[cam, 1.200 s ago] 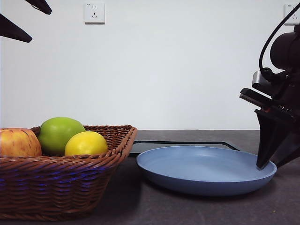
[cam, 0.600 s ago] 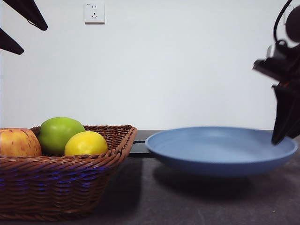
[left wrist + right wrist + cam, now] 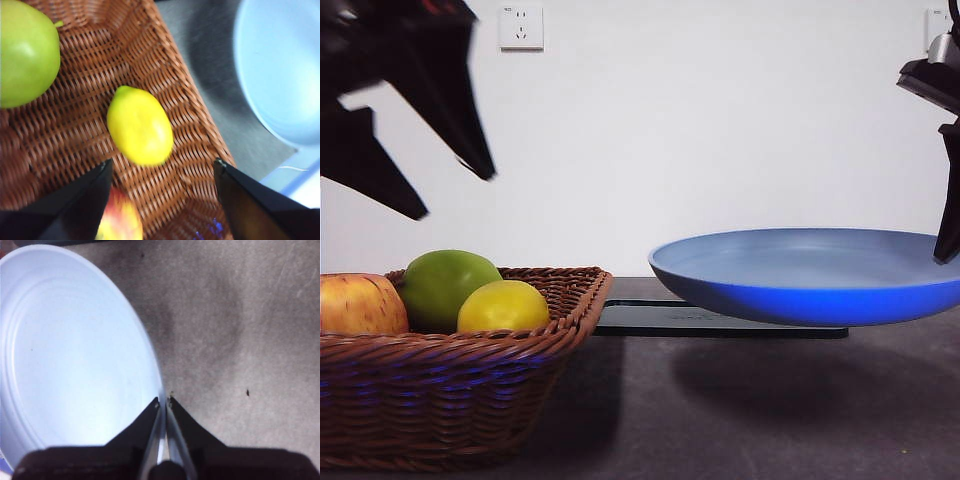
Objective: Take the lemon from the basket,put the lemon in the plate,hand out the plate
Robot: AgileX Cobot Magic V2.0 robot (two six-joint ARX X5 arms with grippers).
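Lemon (image 3: 139,126) lies on the woven floor of the basket (image 3: 190,120), near one flared side, with the green apple (image 3: 25,50) apart from it at about ten o'clock in the left wrist view and the red-yellow apple (image 3: 120,222) just beside its lower end at six o'clock. Left gripper (image 3: 162,172) hangs above the fruit with its jaws spread wide, one to each side of the lemon, a stance that suits a straight drop onto it; the front view shows the same black jaws (image 3: 455,165) high over the basket, not touching anything. Right gripper (image 3: 163,402) has its jaws pinched narrow on the rim of the plate (image 3: 75,365), at the plate's three o'clock edge in the front view, and the plate (image 3: 810,275) hangs clear of the table (image 3: 740,410) above the black tray (image 3: 720,320), with its shadow on the dark surface beneath. Holding it raised and roughly level, close beside the basket, likely shortens the lemon's trip and keeps the dish ready to pass on. Nothing lies in the plate yet, but the picking step is under way, with the left gripper coming down toward the lemon.
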